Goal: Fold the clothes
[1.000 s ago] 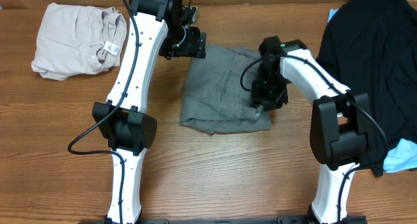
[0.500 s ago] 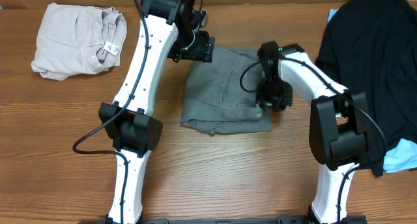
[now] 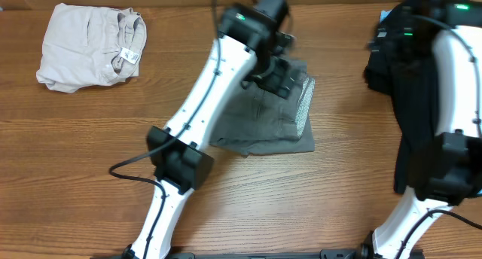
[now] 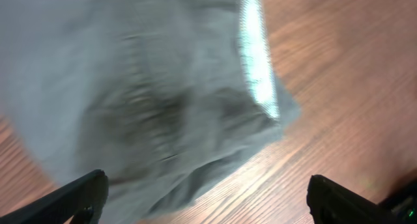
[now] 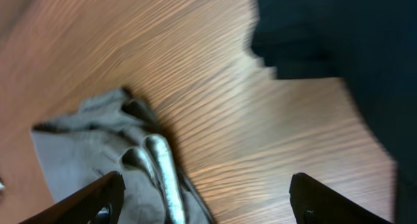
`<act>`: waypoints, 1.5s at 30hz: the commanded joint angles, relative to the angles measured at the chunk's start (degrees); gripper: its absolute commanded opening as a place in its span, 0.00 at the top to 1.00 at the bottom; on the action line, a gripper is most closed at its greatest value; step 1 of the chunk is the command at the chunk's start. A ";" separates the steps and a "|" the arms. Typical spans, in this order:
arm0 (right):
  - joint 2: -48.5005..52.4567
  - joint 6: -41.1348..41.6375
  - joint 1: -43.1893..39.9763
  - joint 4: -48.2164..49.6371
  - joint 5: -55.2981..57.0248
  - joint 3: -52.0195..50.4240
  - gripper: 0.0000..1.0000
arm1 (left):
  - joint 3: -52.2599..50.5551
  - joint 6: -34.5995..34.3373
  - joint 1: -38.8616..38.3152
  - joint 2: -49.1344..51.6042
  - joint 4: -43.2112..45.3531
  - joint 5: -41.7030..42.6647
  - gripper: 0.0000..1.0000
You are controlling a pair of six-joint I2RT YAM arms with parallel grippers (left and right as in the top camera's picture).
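The grey shorts lie folded at the table's middle, with a pale inner band along their right edge. My left gripper hovers over their top, open and empty; the left wrist view shows the shorts below its spread jaws. My right gripper is open and empty at the left edge of the black T-shirt. The right wrist view shows bare wood between its jaws, the shorts at lower left and the T-shirt at upper right. The beige shorts with a white tag lie at the far left.
A bit of light blue cloth shows beside the T-shirt's top. My left arm crosses the table diagonally from the front, over the left part of the grey shorts.
My right gripper has let go of the grey shorts' right edge and swung up and right to the black T-shirt. My left gripper has moved right, over the shorts.
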 commanded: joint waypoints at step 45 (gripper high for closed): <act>-0.79 -7.74 -4.68 -3.72 -1.99 0.35 0.14 | 0.83 5.68 -1.73 23.39 2.67 -32.74 0.00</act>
